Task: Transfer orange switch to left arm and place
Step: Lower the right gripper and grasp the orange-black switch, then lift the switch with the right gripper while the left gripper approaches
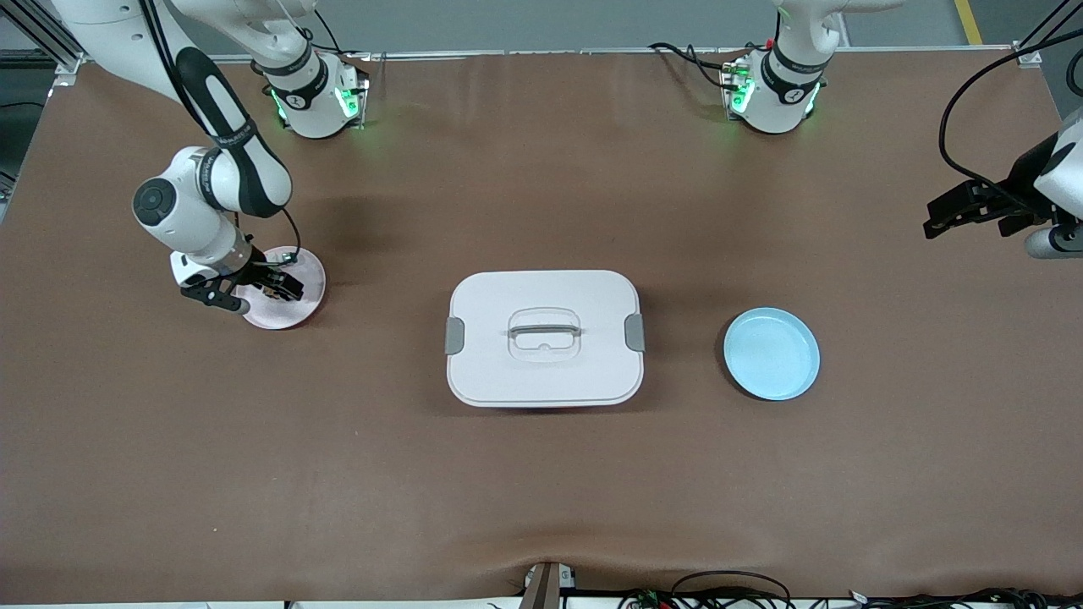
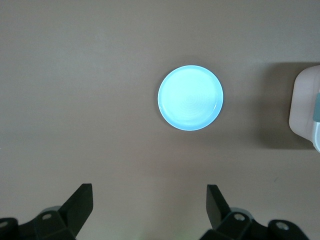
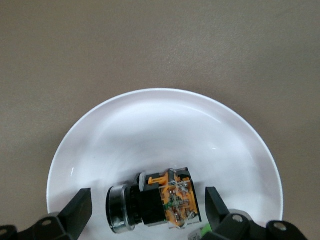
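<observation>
The orange switch (image 3: pixel 155 202), black-bodied with a silver ring and an orange end, lies on its side in a pale plate (image 3: pixel 150 115). That plate (image 1: pixel 311 292) sits toward the right arm's end of the table. My right gripper (image 3: pixel 147 201) is down at the plate (image 1: pixel 279 289), open, with one finger on each side of the switch and not touching it. My left gripper (image 1: pixel 935 218) is open and empty, up in the air at the left arm's end of the table. Its wrist view shows only table between its fingers (image 2: pixel 82 200).
The white box (image 1: pixel 508 372) with grey clips stands in the middle of the table, between the two plates; its corner shows in the left wrist view (image 2: pixel 305 105). An empty light blue plate (image 1: pixel 772 353) lies beside it toward the left arm's end (image 2: pixel 190 98).
</observation>
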